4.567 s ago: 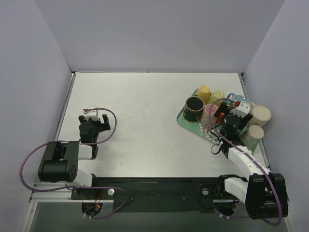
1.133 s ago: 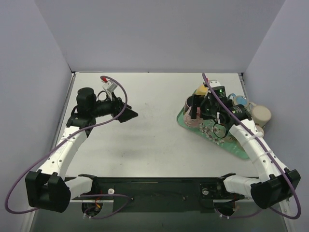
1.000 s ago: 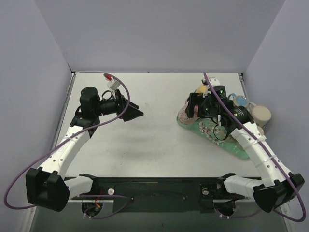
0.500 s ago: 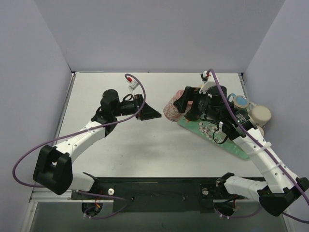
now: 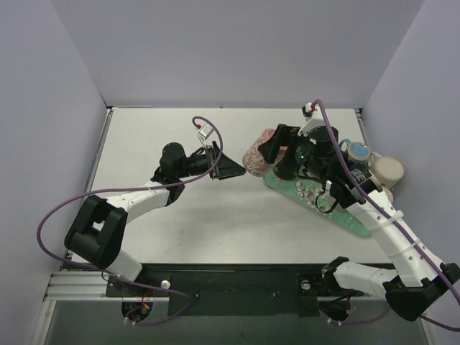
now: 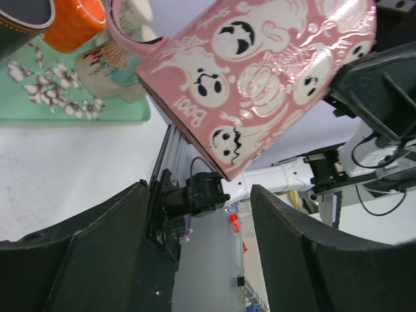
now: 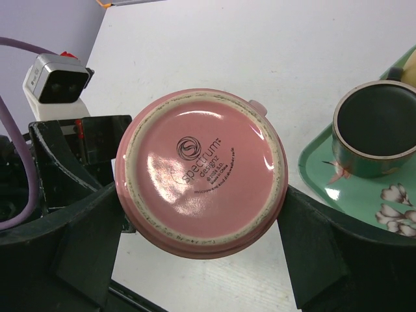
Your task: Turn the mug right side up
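The pink mug [image 5: 254, 159] printed with ghosts hangs in the air left of the green tray [image 5: 346, 210]. My right gripper [image 5: 268, 156] is shut on it. In the right wrist view the mug [image 7: 201, 170] shows its base, with the right gripper [image 7: 201, 218] clamping its sides. My left gripper [image 5: 235, 169] points at the mug from the left. In the left wrist view the left gripper [image 6: 197, 190] stands open, and the tilted mug [image 6: 260, 71] hangs just ahead of the gap, with one lower corner close to it.
On the tray [image 7: 323, 177] stands a dark mug [image 7: 376, 129]. An orange cup [image 6: 75, 23] and a cream cup [image 6: 107, 68] sit behind it. Two cream cups [image 5: 388, 171] stand on the tray near the right wall. Purple cables loop beside both arms.
My right gripper has lifted the pink mug off the tray and carried it left. The left arm has swung right towards the mug, and its jaws have narrowed a little.
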Controlling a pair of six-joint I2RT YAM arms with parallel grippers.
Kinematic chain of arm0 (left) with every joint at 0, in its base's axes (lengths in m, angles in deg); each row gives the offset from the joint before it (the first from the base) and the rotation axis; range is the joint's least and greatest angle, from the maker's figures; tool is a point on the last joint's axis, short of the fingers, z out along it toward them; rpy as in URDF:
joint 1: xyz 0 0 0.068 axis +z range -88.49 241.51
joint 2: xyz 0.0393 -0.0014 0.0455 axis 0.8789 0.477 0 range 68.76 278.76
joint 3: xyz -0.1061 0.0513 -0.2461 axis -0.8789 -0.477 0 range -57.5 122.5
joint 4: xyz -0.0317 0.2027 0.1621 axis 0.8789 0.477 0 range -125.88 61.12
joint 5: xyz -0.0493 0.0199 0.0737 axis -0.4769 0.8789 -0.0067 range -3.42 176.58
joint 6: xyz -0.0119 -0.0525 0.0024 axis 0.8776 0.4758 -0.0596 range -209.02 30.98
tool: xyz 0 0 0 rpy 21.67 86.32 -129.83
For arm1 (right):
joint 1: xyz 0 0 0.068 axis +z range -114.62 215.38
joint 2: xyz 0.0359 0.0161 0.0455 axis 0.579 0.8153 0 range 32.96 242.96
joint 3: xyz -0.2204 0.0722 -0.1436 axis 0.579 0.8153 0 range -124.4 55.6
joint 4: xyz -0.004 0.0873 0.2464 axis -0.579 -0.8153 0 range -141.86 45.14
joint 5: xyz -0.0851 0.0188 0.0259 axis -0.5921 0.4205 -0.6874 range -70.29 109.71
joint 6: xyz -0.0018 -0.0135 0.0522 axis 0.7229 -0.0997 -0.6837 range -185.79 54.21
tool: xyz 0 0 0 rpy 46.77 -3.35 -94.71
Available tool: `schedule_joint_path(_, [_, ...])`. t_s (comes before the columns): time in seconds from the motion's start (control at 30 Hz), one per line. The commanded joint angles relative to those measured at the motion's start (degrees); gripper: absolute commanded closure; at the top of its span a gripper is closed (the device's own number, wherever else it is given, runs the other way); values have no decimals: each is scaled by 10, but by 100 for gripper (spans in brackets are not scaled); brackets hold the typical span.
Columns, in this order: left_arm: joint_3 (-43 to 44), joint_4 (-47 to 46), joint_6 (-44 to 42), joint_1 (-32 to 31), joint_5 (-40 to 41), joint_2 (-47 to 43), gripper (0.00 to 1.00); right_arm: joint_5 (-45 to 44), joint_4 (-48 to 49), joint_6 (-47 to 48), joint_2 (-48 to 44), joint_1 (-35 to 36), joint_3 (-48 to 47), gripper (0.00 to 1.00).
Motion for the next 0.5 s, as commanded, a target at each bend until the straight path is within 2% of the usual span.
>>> schedule_joint_path(0.0, [-22,-210,114,-3,36,1,28,-24,110,-27,-5,1,-16,100])
schedule_joint_path(0.07, [-24,-250,173,-3,47,7,30,-23,119,-33,-5,1,-14,100])
schedule_joint_path(0.13, [-26,-276,195,-5,61,12,30,-19,126,-38,-4,1,-14,100])
schedule_joint_path(0.33, [-12,-280,209,-24,68,30,32,4,153,-56,8,4,-11,100])
schedule_joint_path(0.47, [-1,-325,247,-21,75,50,32,21,163,-71,13,7,0,100])
